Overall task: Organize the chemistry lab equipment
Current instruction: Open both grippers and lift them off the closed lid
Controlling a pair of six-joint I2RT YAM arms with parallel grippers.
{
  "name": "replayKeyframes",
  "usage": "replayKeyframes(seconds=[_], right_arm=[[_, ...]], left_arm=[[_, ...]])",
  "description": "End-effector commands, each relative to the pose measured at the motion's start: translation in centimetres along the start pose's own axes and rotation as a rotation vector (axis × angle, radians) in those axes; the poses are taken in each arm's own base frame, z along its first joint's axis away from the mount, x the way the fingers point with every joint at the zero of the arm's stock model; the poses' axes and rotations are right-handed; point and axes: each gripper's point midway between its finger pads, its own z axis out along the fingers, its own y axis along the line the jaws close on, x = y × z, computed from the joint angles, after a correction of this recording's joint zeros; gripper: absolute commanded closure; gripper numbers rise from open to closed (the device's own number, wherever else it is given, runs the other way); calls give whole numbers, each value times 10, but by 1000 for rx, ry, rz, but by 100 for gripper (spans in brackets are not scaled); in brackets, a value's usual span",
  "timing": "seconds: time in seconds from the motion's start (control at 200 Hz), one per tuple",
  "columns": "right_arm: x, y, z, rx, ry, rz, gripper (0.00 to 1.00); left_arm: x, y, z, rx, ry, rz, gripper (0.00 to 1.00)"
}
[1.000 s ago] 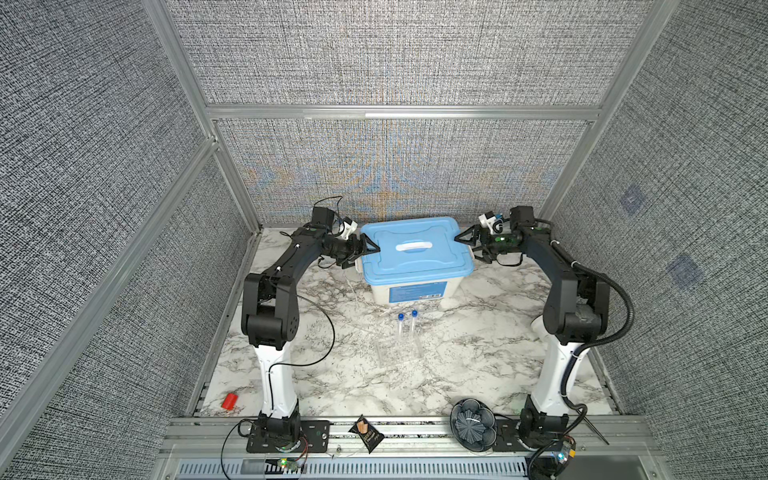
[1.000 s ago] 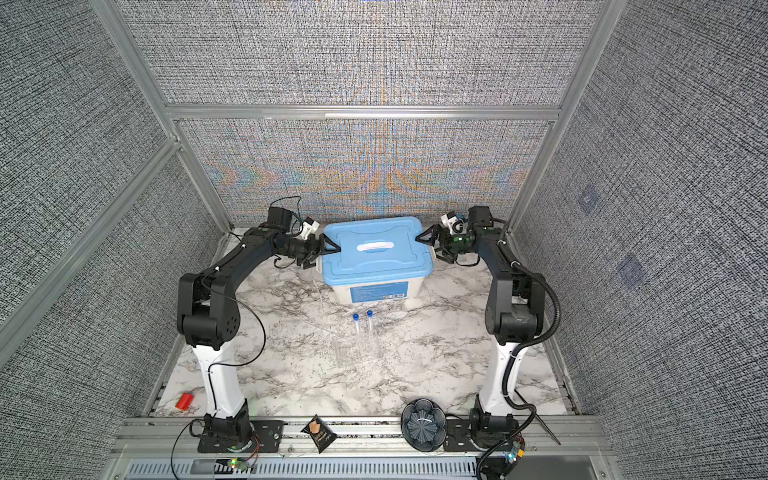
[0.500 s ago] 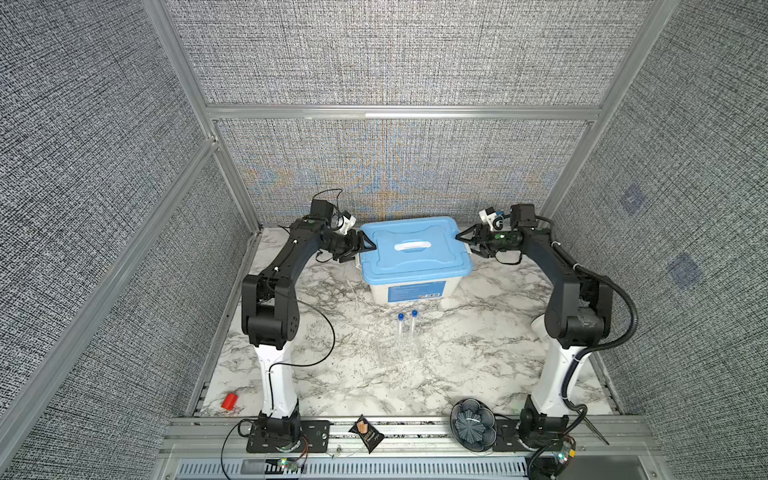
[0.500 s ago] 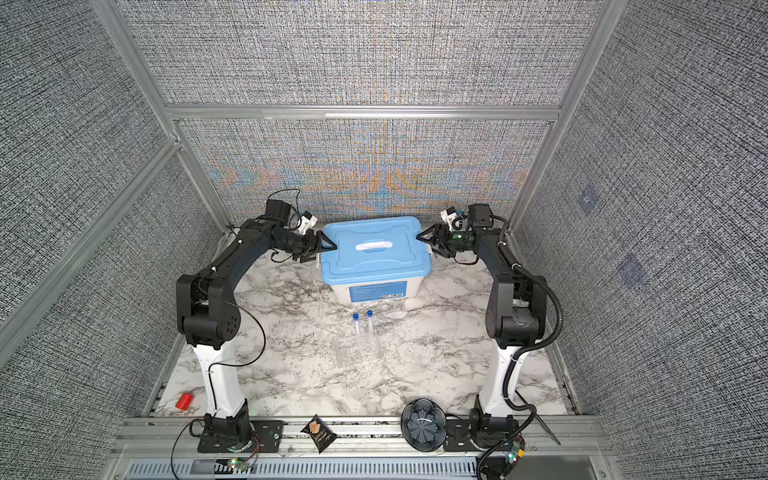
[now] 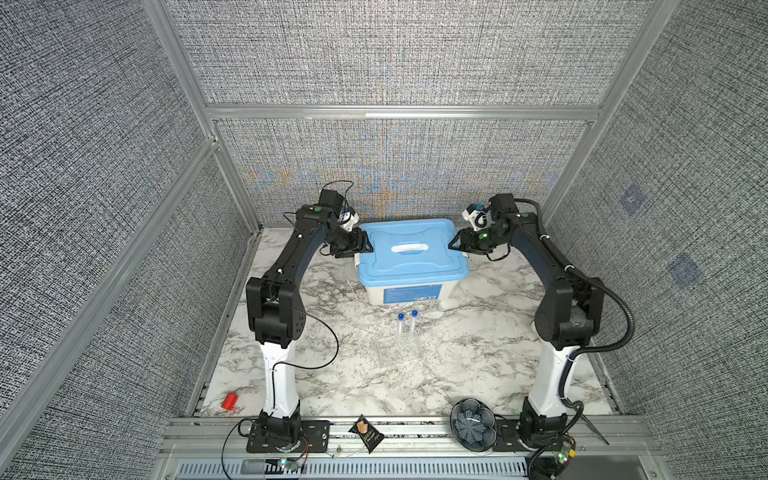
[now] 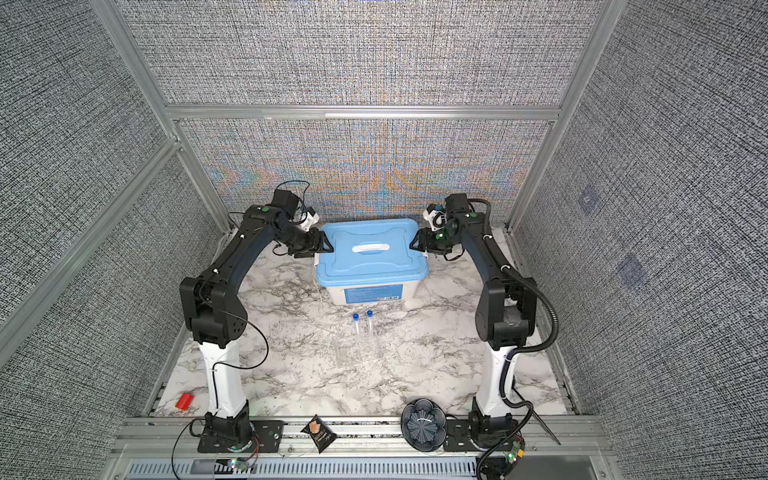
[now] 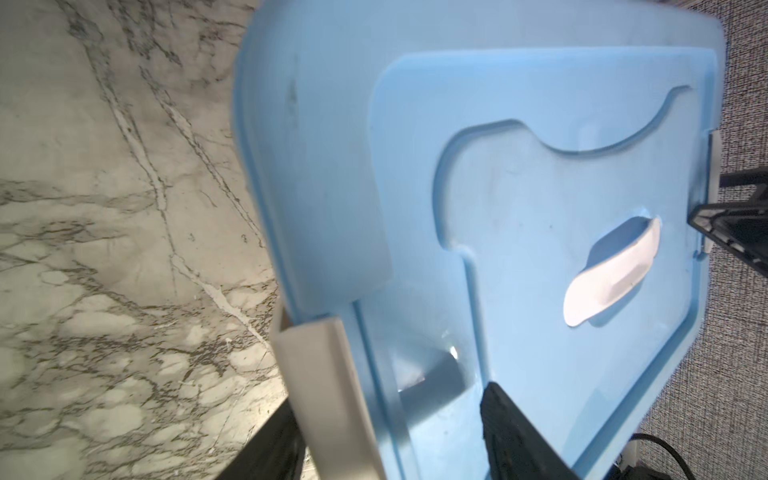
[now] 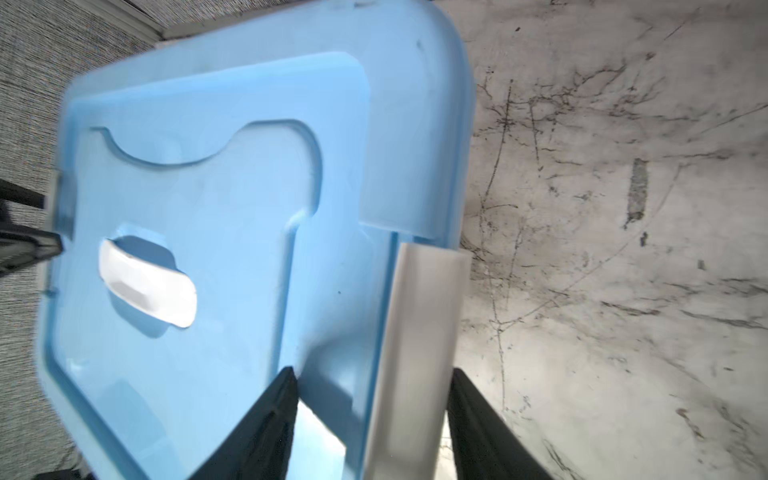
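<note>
Two slim clear tubes with blue caps (image 5: 400,324) (image 6: 369,322) stand in a clear plastic rack (image 5: 399,353) at mid-table. Behind them is a white box with a blue lid (image 5: 411,262) and a white handle (image 5: 409,248). My left gripper (image 5: 368,245) (image 7: 388,395) is at the lid's left side, open, its jaws straddling a white latch (image 7: 316,374) and the lid's edge. My right gripper (image 5: 453,243) (image 8: 372,370) is at the lid's right side, partly open, its jaws straddling the other white latch (image 8: 419,311).
A small red cylinder (image 5: 229,402) lies at the front left of the marble table. A black snack packet (image 5: 365,432) and a dark patterned bowl (image 5: 473,424) rest on the front rail. The back wall is close behind the box.
Both grippers have moved inward onto the sides of the blue lid. Their jaws have narrowed around the white latches. The tubes and rack have not moved.
</note>
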Motion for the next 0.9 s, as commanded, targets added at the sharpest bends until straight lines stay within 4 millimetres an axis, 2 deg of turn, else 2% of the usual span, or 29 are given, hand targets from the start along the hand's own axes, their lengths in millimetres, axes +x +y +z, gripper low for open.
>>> replayKeyframes(seconds=[0.0,0.165,0.355,0.47,0.63,0.85,0.865,0.895], right_arm=[[15,4,4,95,81,-127,43],[22,15,13,168,138,-192,42],[18,21,10,198,126,-184,42],[11,21,2,213,93,-180,34],[-8,20,-18,266,-5,-190,22],[-45,37,-80,304,-256,-211,8],[-46,38,-86,309,-275,-214,8],[-49,40,-96,317,-317,-221,8]], left_arm=[[0,-10,2,13,16,26,38],[3,-6,5,-63,38,40,39],[2,0,0,-116,32,36,39],[-11,3,-9,-125,-33,26,31],[-38,2,-43,-93,-171,12,29],[-59,5,-101,-74,-328,39,29],[-59,1,-113,-70,-354,46,29],[-60,1,-124,-70,-383,48,28]])
